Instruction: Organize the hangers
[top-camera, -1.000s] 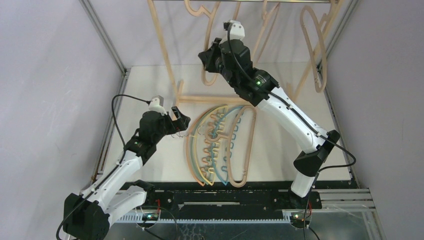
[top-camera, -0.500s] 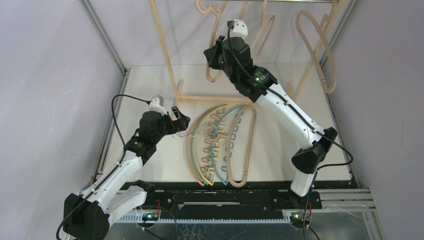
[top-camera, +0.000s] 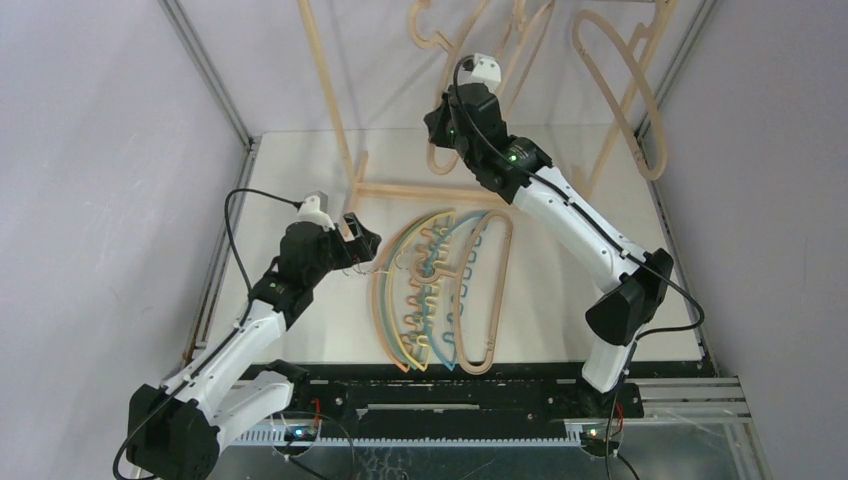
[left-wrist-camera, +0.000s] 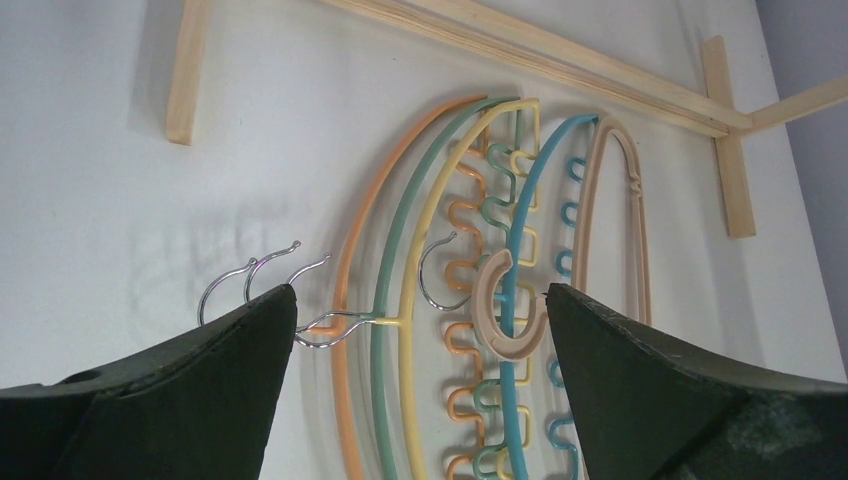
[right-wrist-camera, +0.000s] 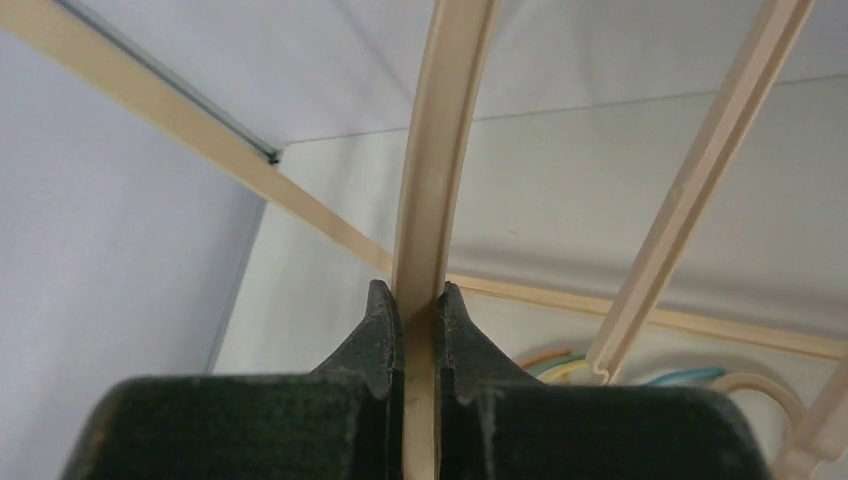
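- orange hanger (left-wrist-camera: 343, 270): orange, wavy inner edge
- green hanger (left-wrist-camera: 383, 280): muted green
- yellow hanger (left-wrist-camera: 408, 290): pale yellow
- teal hanger (left-wrist-camera: 520, 215): teal blue
- wooden hanger (right-wrist-camera: 440, 150): pale beige
- hooks (left-wrist-camera: 225, 285): silver
- counter (left-wrist-camera: 100, 200): white
- rack (left-wrist-camera: 520, 45): light wood

This is a robotics lab cell. Plain pale panels (top-camera: 90, 150) on metal posts (top-camera: 205, 70) box in a white table (top-camera: 290, 165) with a black mounting rail (top-camera: 450, 385) along its near edge.

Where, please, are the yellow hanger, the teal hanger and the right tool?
yellow hanger (left-wrist-camera: 406, 360): left wrist view, outer arc.
teal hanger (left-wrist-camera: 518, 220): left wrist view, outer arc.
right tool (right-wrist-camera: 418, 305): right wrist view, between its tips, shut on a wooden hanger (right-wrist-camera: 440, 150).
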